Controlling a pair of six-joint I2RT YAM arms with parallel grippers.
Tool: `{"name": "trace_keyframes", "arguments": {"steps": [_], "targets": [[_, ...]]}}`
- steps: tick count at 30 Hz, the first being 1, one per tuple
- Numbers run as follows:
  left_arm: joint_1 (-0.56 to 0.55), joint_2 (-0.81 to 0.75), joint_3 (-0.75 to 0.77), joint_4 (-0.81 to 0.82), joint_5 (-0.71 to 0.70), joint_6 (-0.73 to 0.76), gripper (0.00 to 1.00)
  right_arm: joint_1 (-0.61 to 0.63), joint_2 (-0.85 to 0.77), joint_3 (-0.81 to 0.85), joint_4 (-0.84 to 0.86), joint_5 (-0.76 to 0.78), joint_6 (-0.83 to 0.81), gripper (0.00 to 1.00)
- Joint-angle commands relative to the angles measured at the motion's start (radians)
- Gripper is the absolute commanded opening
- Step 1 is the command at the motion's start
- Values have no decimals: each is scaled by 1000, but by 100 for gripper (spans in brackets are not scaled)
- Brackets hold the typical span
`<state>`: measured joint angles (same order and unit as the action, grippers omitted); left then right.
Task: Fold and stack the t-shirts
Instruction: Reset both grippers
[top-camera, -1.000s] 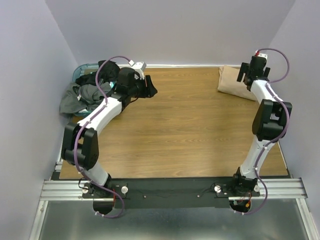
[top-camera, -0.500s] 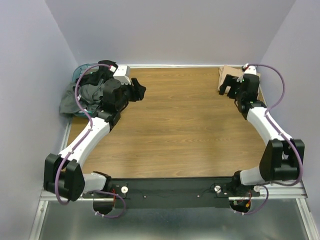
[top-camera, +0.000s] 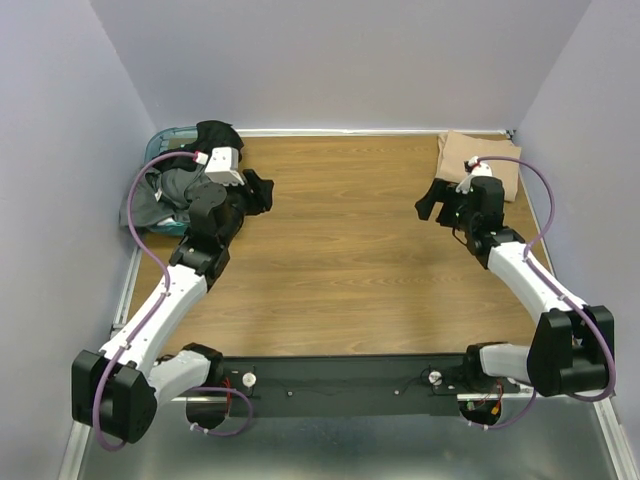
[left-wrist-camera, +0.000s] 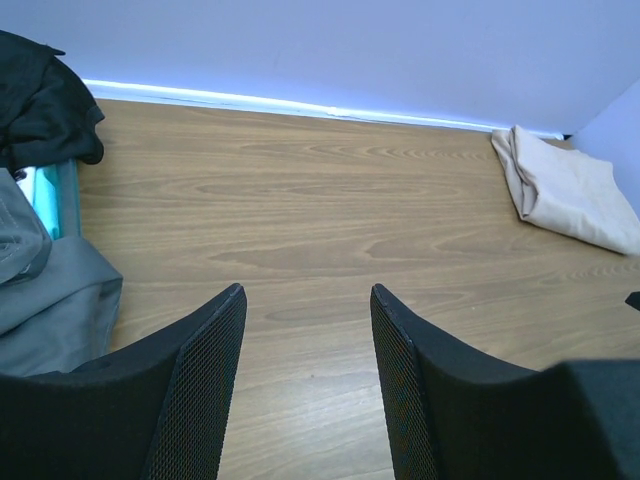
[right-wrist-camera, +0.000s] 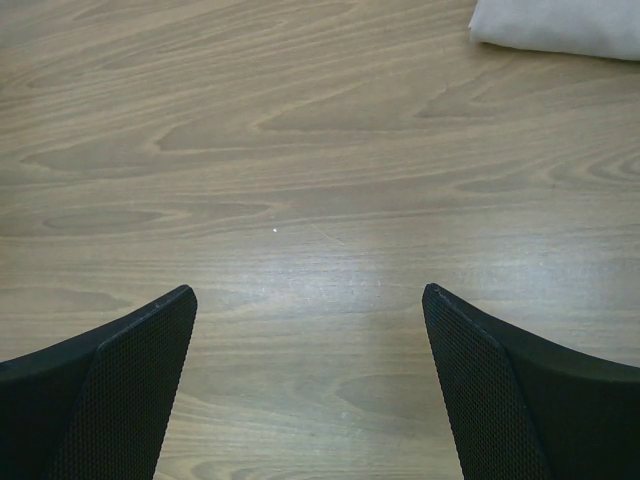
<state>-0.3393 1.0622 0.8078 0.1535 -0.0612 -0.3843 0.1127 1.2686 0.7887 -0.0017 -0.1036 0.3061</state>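
At the 1 o'clock corner of the table (top-camera: 350, 250), as the top view shows it, the tan t-shirt (top-camera: 482, 165) lies folded into a flat rectangle on the wood. Both grippers are apart from it.

At the 10 o'clock corner, the teal basket (top-camera: 163, 137) stands at the left edge of the table. The dark grey t-shirt (top-camera: 158, 198) lies crumpled and spills over the near rim of the basket toward 8 o'clock. The black t-shirt (top-camera: 216, 133) is bunched on the far rim, on the 2 o'clock side of the basket. Neither of these two is folded.

The left gripper (top-camera: 258, 190) hangs above bare wood just at 3 o'clock of the basket, apart from the cloth. Its wrist view shows both jaws spread with only table surface between them, so nothing is gripped. In that view the dark grey t-shirt and the basket lie at 9 o'clock, the black t-shirt at 10 o'clock, and the tan t-shirt at 2 o'clock, well apart.

The right gripper (top-camera: 435, 208) hangs above bare wood near the tan t-shirt, at 7 o'clock of it, without contact. Its wrist view shows the jaws spread wide with bare wood between them. The edge of the tan t-shirt appears at 1 o'clock of that view. Nothing is gripped.
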Motion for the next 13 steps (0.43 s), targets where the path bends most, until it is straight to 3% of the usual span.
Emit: {"name": "trace_keyframes", "arguments": {"steps": [1, 13], "targets": [[6, -30, -16, 26, -52, 18, 61, 7, -14, 17, 5, -16, 5, 100], [6, -51, -19, 14, -71, 12, 61, 5, 17, 43, -23, -39, -5, 100]]}}
